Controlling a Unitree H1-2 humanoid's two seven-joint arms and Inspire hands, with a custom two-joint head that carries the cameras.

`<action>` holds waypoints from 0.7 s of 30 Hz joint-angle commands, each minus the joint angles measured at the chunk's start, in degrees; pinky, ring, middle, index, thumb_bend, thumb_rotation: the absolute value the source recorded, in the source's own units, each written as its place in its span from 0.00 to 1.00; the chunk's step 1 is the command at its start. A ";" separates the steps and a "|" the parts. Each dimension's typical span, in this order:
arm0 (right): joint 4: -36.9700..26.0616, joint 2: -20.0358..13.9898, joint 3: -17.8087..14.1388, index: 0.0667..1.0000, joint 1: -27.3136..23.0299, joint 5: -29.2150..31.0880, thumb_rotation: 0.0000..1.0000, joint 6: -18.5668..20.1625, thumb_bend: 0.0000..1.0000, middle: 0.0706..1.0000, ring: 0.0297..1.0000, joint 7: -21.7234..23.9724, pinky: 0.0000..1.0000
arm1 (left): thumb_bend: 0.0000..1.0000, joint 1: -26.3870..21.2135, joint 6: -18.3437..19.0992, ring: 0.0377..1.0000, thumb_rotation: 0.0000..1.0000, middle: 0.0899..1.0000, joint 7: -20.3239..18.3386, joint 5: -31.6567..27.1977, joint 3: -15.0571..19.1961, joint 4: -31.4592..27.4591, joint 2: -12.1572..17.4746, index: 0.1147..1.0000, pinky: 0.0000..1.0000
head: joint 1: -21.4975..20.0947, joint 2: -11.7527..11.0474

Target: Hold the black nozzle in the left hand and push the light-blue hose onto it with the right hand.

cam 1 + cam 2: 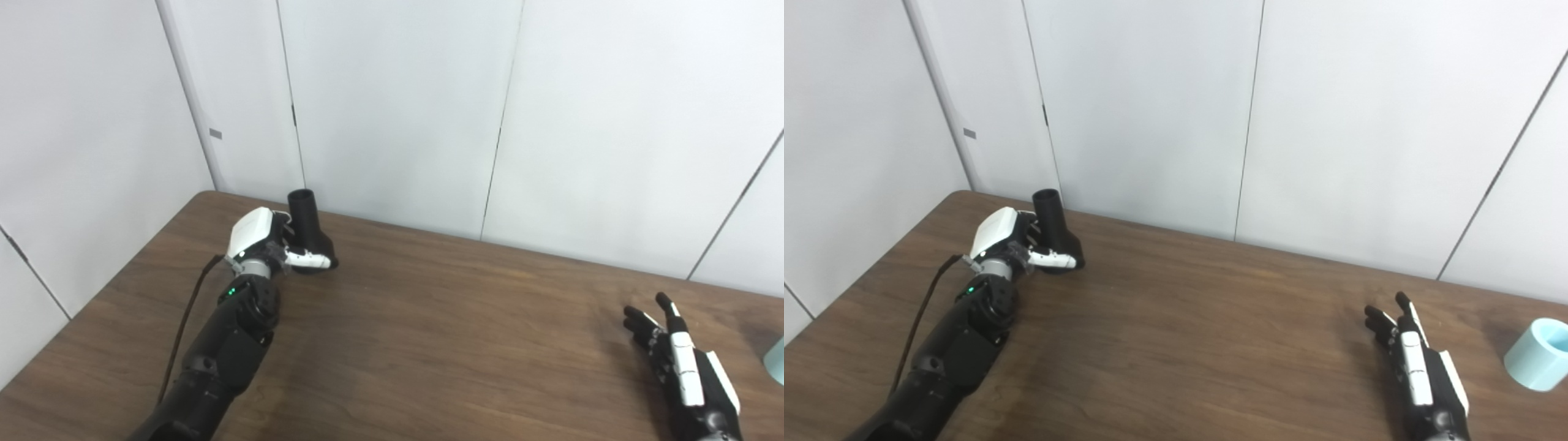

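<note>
the right hand (1421, 373), black with white plates, lies nearest the camera at the lower right, fingers spread and straight, holding nothing; it appears to be waiting above the brown wood-grain table (1200, 331). the short light-blue tubular hose piece (1536, 354) stands just beside it at the right edge, open end upward and facing somewhat toward the camera, untouched. the left hand (269, 242) is at the far left corner, fingers curled round the flared base of the black plastic nozzle (309, 229), apparently to steady it for mating. the nozzle's long axis runs near upright, leaning slightly, open narrow end up.
</note>
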 commanded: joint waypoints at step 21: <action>-0.79 -0.24 0.19 1.00 0.64 -0.85 1.00 1.52 0.46 0.84 0.88 -0.73 0.99 | 0.51 1.85 -2.08 0.44 0.00 0.49 4.00 1.58 -3.98 -3.75 -0.21 0.39 0.39 | -1.48 0.75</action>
